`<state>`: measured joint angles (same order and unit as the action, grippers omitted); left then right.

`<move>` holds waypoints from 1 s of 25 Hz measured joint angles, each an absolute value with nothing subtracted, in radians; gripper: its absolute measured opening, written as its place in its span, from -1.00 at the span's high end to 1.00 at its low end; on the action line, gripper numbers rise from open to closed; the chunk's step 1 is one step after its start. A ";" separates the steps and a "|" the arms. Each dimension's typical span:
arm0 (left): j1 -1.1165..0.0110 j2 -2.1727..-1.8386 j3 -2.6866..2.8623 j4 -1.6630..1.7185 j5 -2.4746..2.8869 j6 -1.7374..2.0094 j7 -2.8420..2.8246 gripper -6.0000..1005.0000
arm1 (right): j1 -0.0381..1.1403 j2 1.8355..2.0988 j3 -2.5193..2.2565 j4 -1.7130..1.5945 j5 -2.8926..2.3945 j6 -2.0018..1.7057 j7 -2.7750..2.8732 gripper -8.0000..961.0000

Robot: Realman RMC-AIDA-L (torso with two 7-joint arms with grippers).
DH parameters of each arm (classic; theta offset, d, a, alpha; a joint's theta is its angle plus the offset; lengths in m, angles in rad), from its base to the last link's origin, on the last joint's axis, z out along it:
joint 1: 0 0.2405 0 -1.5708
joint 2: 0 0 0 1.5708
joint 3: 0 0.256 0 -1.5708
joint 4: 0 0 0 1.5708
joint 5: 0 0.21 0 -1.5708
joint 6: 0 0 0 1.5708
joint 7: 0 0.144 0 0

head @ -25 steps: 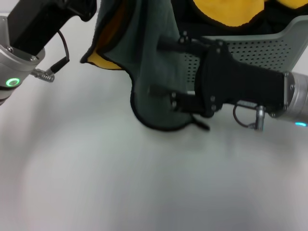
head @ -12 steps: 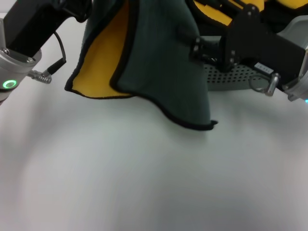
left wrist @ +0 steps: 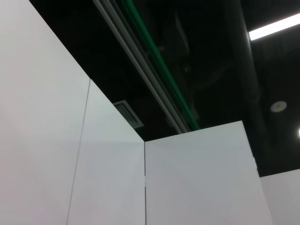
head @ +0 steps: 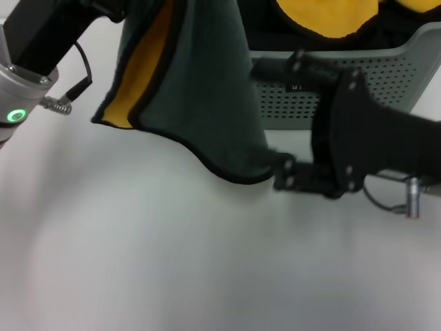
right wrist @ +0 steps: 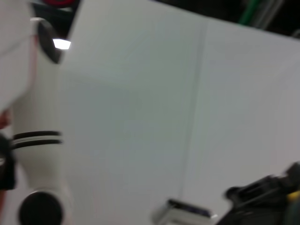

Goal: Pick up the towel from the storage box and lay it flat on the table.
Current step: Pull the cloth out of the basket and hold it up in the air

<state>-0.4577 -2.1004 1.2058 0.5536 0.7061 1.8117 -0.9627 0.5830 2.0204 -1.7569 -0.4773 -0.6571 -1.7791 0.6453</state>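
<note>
Half a second ago the right gripper was up over the storage box; now it has moved slightly higher and in front of it, out over the table, its two fingers spread wide apart — one lying along the box's perforated front wall, the other just at the towel's lowest corner. Whether that lower fingertip actually touches the black edging I can't tell from where I stand. The towel's hem has pulled in a little toward the left as well.

The towel hangs in the air, dark grey-green face toward us, with a fold of the yellow-orange side showing on its left. Its top runs out of sight at the upper edge of the head view, up where the left arm reaches in, so the left gripper itself is not visible. Its bottom corner dangles just above the white surface, in front of the box's left end.

Inside the box, more yellow and dark cloth lies bunched — separate from the hanging towel. The wrist views show mostly white wall panels and a dark ceiling.
</note>
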 joint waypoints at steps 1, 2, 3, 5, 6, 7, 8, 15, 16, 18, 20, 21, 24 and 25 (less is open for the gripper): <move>-0.460 -2.101 1.207 0.554 0.706 1.808 -0.958 0.92 | 0.592 2.023 -1.758 -0.477 -0.680 -1.778 0.646 -0.41; -0.463 -2.102 1.209 0.554 0.706 1.806 -0.954 0.92 | 0.598 2.025 -1.758 -0.475 -0.688 -1.767 0.647 -0.41; -0.466 -2.102 1.212 0.553 0.706 1.802 -0.952 0.92 | 0.608 2.027 -1.761 -0.472 -0.696 -1.741 0.648 -0.41; -0.470 -2.103 1.219 0.552 0.705 1.800 -0.951 0.92 | 0.625 2.027 -1.774 -0.469 -0.685 -1.669 0.650 -0.41; -0.470 -2.103 1.222 0.552 0.704 1.800 -0.951 0.92 | 0.632 2.027 -1.787 -0.470 -0.670 -1.634 0.650 -0.41; -0.470 -2.104 1.227 0.551 0.702 1.800 -0.951 0.92 | 0.637 2.027 -1.797 -0.473 -0.653 -1.604 0.650 -0.41; -0.471 -2.104 1.234 0.551 0.698 1.800 -0.951 0.92 | 0.643 2.028 -1.811 -0.476 -0.628 -1.576 0.650 -0.41; -0.470 -2.105 1.275 0.551 0.667 1.798 -0.945 0.92 | 0.654 2.028 -1.861 -0.480 -0.504 -1.486 0.652 -0.41; -0.468 -2.105 1.277 0.551 0.665 1.798 -0.944 0.92 | 0.645 2.028 -1.860 -0.480 -0.491 -1.487 0.653 -0.40; -0.465 -2.105 1.277 0.551 0.664 1.798 -0.944 0.92 | 0.630 2.028 -1.857 -0.480 -0.460 -1.492 0.658 -0.40; -0.464 -2.105 1.278 0.550 0.664 1.798 -0.944 0.92 | 0.619 2.028 -1.854 -0.477 -0.418 -1.498 0.675 -0.40; -0.465 -2.105 1.278 0.548 0.664 1.798 -0.944 0.92 | 0.618 2.028 -1.855 -0.474 -0.406 -1.503 0.683 -0.40; -0.472 -2.105 1.284 0.535 0.663 1.798 -0.939 0.92 | 0.620 2.028 -1.855 -0.468 -0.382 -1.514 0.716 -0.40; -0.475 -2.105 1.288 0.530 0.663 1.798 -0.933 0.92 | 0.621 2.028 -1.855 -0.468 -0.377 -1.515 0.726 -0.40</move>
<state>-0.4752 -2.1046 1.2883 0.5296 0.6630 1.7977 -0.9334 0.6212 2.0278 -1.8546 -0.4675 -0.3775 -1.5150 0.7265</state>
